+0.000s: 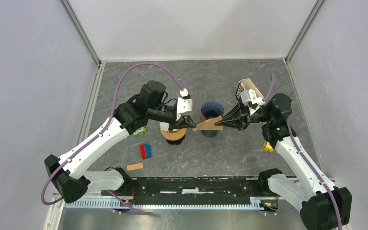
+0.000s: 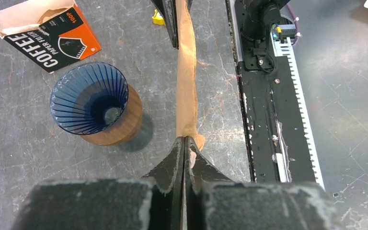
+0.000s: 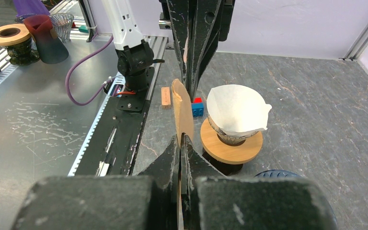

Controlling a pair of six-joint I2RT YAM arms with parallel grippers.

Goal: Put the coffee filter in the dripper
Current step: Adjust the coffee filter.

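A flat brown paper coffee filter (image 1: 208, 126) hangs in the air between my two grippers, held edge-on. My left gripper (image 1: 192, 124) is shut on its left end, and my right gripper (image 1: 221, 123) is shut on its right end. In the left wrist view the filter (image 2: 186, 81) runs from my left gripper (image 2: 185, 140) up to the right gripper's fingers (image 2: 171, 21). The blue ribbed dripper (image 1: 212, 112) on a wooden base stands just behind the filter and shows empty in the left wrist view (image 2: 88, 98). In the right wrist view the filter (image 3: 183, 111) rises from my right gripper (image 3: 181, 138).
A second dripper (image 3: 230, 146) on a wooden ring holds a white filter (image 3: 237, 111) and stands under my left wrist (image 1: 173, 134). The coffee filter box (image 1: 247, 89) lies at the back right. A red and blue block (image 1: 145, 151), a wooden block (image 1: 134, 166) and a yellow piece (image 1: 268, 147) lie on the table.
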